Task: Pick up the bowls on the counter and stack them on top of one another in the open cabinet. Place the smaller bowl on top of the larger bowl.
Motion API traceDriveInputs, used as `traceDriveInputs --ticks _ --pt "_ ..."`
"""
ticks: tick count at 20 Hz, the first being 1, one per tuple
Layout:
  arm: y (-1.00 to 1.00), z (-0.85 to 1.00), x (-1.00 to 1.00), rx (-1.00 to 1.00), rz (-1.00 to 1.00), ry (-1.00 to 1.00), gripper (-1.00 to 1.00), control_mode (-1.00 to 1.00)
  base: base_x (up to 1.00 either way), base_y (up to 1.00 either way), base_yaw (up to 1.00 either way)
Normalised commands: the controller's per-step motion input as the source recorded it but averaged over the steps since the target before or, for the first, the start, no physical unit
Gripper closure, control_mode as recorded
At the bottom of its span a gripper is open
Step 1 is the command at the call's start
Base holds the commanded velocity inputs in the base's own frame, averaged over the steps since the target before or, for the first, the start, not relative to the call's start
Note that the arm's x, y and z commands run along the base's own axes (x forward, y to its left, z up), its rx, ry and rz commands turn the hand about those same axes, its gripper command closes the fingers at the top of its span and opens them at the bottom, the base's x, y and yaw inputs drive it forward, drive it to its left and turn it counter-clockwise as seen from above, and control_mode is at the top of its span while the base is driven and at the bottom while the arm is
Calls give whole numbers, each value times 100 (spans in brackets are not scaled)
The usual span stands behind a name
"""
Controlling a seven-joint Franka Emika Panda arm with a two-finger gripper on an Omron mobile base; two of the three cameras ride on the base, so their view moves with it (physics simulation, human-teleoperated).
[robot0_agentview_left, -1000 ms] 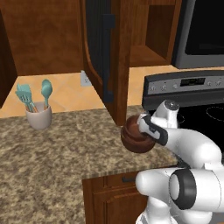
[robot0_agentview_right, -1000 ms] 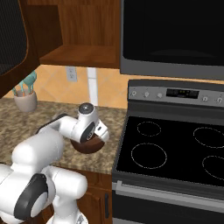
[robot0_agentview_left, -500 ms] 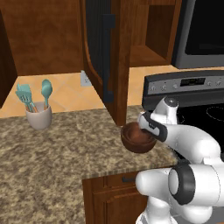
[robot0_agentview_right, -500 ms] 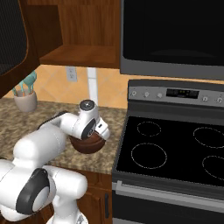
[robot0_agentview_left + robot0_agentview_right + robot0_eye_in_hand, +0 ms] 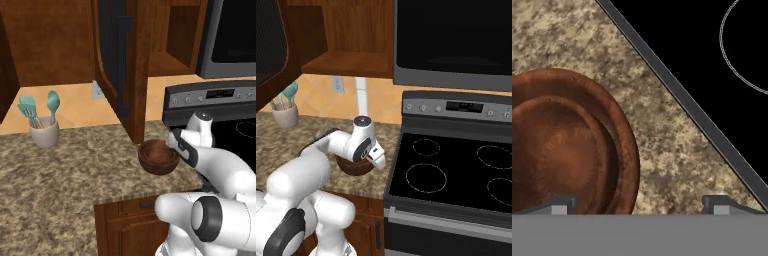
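Two dark reddish-brown bowls (image 5: pixel 158 156), the smaller nested in the larger, rest on the speckled counter (image 5: pixel 75 175) next to the stove; they also show under the arm (image 5: pixel 353 167). From the hand camera the bowls show as an outer rim and an inner ring. My gripper (image 5: pixel 638 206) is open just above the bowls' stove-side rim, one fingertip (image 5: pixel 559 205) over the bowls, the other over bare counter (image 5: pixel 672 150). The hand (image 5: pixel 176 148) hangs at the bowls' right edge. The open cabinet's shelf (image 5: pixel 170 62) is up behind its door (image 5: pixel 112 65).
A white cup of teal utensils (image 5: pixel 44 132) stands at the back left of the counter. The black stovetop (image 5: pixel 456 175) begins right beside the bowls, its metal edge (image 5: pixel 677 95) close to my fingers. The cabinet door hangs over the counter behind the bowls.
The jaws have gone from shut to wide open at the bowls' rim. The hand has drifted slightly toward the stove. The smaller bowl has come down into the larger one, which stays where it was on the counter.
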Motion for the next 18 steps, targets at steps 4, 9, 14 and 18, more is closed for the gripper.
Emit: traceDriveInputs --ticks 4,9,14,18 --pt "8 -50 7 -2 0 8 -100 -100 0 0 0" --pt "8 -20 8 0 0 1 -100 -100 0 0 0" --pt "12 3 2 0 0 -1 -100 -100 0 0 0" --pt "28 -7 22 0 0 0 -100 -100 0 0 0"
